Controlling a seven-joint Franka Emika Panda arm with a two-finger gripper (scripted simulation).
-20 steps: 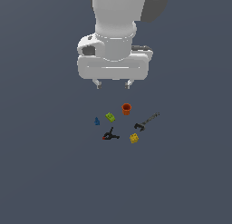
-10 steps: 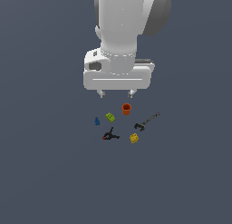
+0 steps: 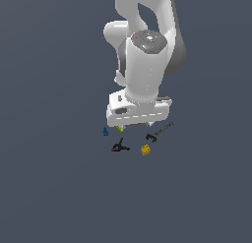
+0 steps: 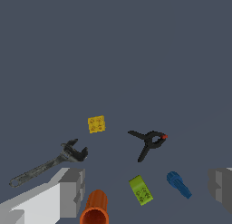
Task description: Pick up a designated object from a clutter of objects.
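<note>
- Yellow block (image 4: 96,124): golden yellow, with a pattern of darker ringed studs on its face.
- Green block (image 4: 141,190): lime green, same stud pattern.
- Cup (image 4: 95,207): orange, darker red-orange inside the mouth.
- Figure (image 4: 178,184): solid blue.
- Clamp (image 4: 148,142): black, with a small red tip.
- Wrench (image 4: 49,163): dark grey, mottled with lighter worn patches.
- Fingers (image 4: 71,192): grey pads on a white body.
- Arm (image 3: 143,65): white shell, dark grey joints.
- Floor (image 4: 113,51): uniform slate blue-grey.

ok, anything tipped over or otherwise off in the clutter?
No, the orange cup stands upright between the open claw's fingers. The yellow block, wrench and clamp lie apart, undisturbed-looking.
</note>
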